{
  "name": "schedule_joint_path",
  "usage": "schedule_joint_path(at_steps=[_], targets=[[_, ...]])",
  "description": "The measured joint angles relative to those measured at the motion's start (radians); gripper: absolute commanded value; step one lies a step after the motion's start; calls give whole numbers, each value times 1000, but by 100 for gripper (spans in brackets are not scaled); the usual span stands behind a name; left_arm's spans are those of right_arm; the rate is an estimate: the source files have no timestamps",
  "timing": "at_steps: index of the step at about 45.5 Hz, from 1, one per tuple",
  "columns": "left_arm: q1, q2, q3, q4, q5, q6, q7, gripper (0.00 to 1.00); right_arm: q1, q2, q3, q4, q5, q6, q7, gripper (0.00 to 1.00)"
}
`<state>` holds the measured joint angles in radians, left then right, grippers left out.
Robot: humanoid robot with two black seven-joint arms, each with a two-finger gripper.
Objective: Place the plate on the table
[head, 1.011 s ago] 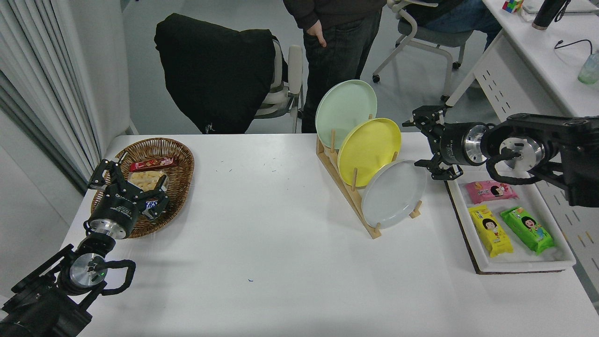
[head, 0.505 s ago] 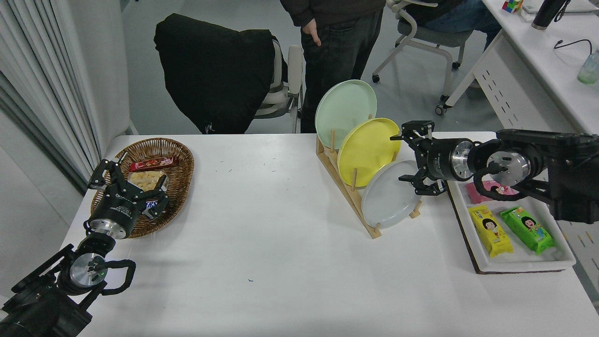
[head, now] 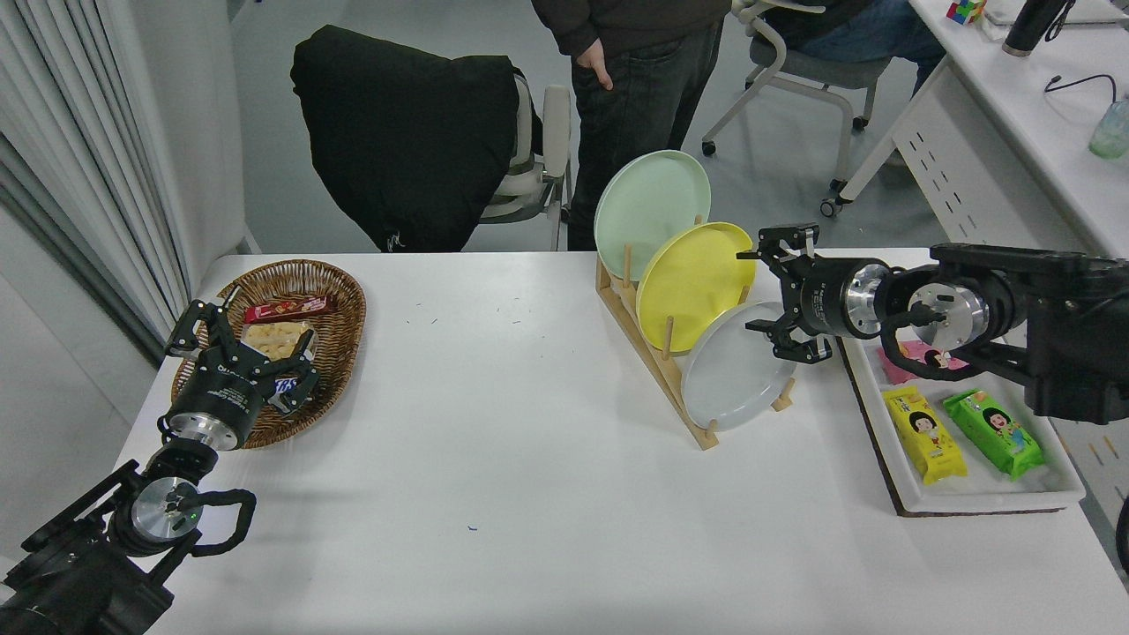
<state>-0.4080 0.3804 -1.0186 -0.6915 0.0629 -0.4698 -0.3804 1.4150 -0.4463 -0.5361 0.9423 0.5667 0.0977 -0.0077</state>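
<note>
Right end effector (head: 769, 295) gapes, unclenched, at the gray plate (head: 736, 375)'s upper rim; no legible writing.

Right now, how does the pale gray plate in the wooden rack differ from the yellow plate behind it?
Colour: the round pale gray plate is gray; the round yellow plate is bright yellow.
Slot: the gray one stands in the nearest slot of the wooden rack; the yellow one stands in the middle slot, behind it.
Gripper: the open right gripper is at the gray plate's upper right rim, beside the yellow plate's right edge.
Shared: both round, similar in size, leaning on edge.
</note>
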Motion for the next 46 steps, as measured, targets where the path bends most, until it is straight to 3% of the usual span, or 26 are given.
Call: schedule_joint_path(at_steps=[29,46], targets=[[0,0,0,0,0,0,0,98,-2,5,-8,3,2,-7,-9,62],[0,0,0,0,0,0,0,98,3,6,-6,9,2,-27,-49,61]])
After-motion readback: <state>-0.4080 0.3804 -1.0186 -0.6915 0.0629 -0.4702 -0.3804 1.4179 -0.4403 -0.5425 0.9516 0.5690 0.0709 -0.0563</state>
